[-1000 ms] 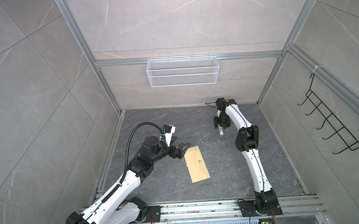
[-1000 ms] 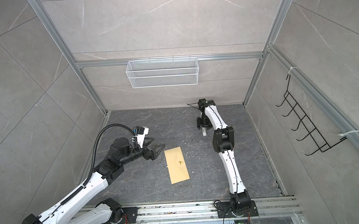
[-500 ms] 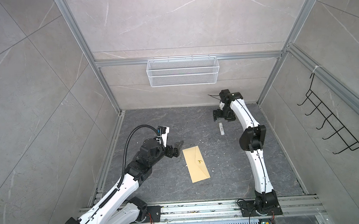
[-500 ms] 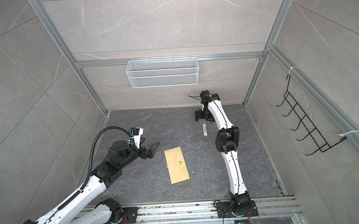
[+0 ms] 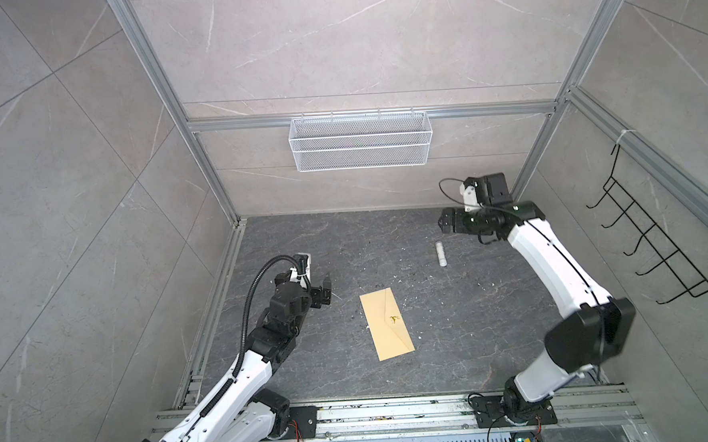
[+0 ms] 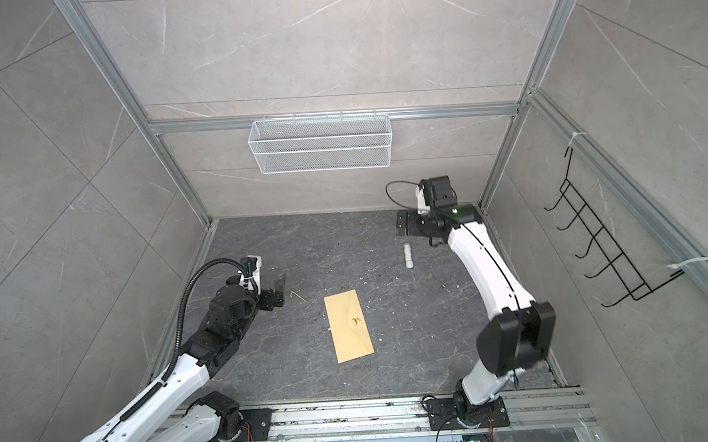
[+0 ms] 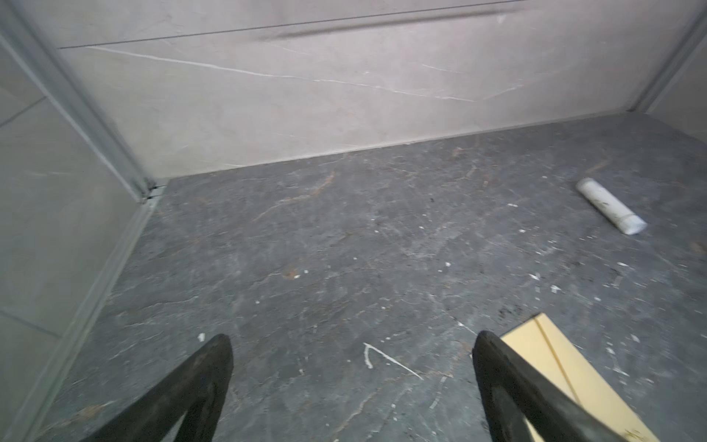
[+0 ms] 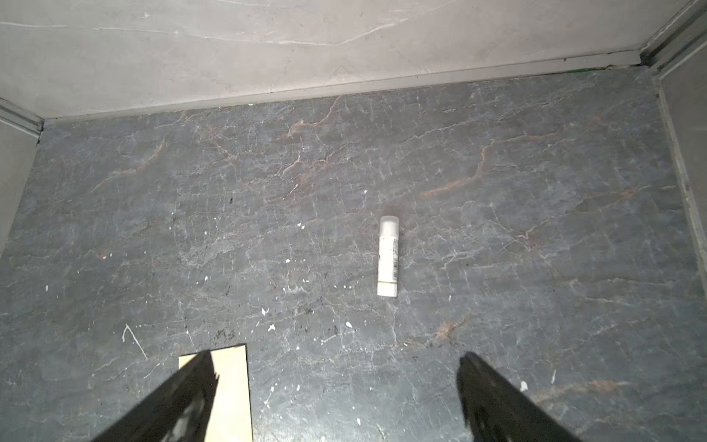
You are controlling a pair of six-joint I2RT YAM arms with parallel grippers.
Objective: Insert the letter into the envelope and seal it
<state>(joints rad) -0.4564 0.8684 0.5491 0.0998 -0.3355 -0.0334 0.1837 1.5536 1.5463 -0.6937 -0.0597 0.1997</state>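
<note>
The tan envelope (image 5: pixel 387 330) (image 6: pixel 348 325) lies flat mid-floor with its pointed flap folded down; one corner shows in the wrist views (image 7: pixel 566 363) (image 8: pixel 229 379). The letter is out of view. My left gripper (image 5: pixel 327 290) (image 6: pixel 280 290) (image 7: pixel 352 338) hovers open and empty to the left of the envelope, apart from it. My right gripper (image 5: pixel 446 223) (image 6: pixel 402 225) (image 8: pixel 334 355) hangs open and empty near the back right corner, above and behind a white glue stick (image 5: pixel 440 254) (image 6: pixel 408 256) (image 7: pixel 610 205) (image 8: pixel 388 255) that lies on the floor.
A white wire basket (image 5: pixel 361 147) hangs on the back wall. A black hook rack (image 5: pixel 653 248) is on the right wall. Aluminium rails (image 5: pixel 395 411) run along the front edge. White specks dot the dark stone floor (image 5: pixel 474 328).
My right gripper opened, let go of the glue stick and rose back toward the right corner. My left gripper drew away to the left from the envelope's near corner.
</note>
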